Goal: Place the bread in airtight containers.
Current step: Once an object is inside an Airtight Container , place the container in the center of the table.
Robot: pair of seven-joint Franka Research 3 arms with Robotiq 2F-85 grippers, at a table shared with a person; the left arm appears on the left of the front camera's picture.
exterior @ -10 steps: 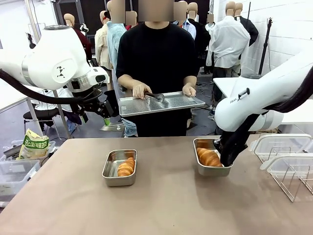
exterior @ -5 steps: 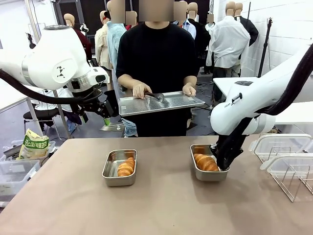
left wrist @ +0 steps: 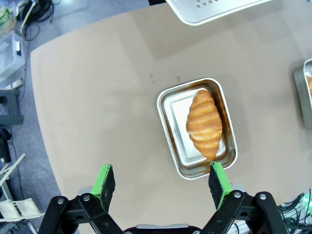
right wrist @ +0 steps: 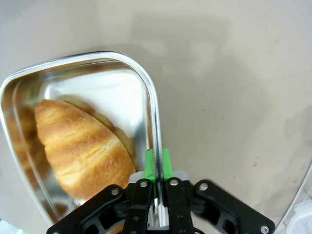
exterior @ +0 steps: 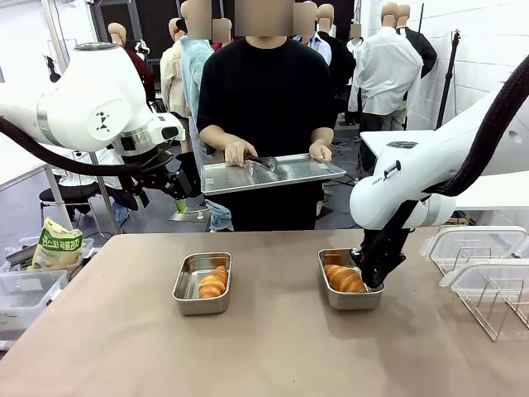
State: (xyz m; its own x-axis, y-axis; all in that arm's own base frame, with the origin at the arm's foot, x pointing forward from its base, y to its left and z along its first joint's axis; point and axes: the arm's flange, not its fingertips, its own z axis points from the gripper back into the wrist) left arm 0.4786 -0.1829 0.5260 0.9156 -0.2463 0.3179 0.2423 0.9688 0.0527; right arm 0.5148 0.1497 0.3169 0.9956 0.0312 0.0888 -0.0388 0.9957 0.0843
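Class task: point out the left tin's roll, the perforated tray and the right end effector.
Left tin's roll [left wrist: 204, 124], left wrist view, crust middle.
Perforated tray [exterior: 306, 171], front view, bare surface.
Right end effector [right wrist: 157, 155], right wrist view, between fingertips.

right gripper [right wrist: 157, 163]: 6 o'clock, jaws clamped on the side wall of tin [right wrist: 73, 57]
tin: 9 o'clock side, sitting on table [right wrist: 234, 97]
bread [right wrist: 83, 146]: one roll inside tin, lying 10-to-5 o'clock

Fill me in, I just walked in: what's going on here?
The right pincer is shut on the rim of the right small rectangular stainless-steel tin, which holds a golden croissant-like roll. The left pincer hangs open, aimed at the left tin, with its own roll. A person across the brown table holds a flat perforated metal tray.
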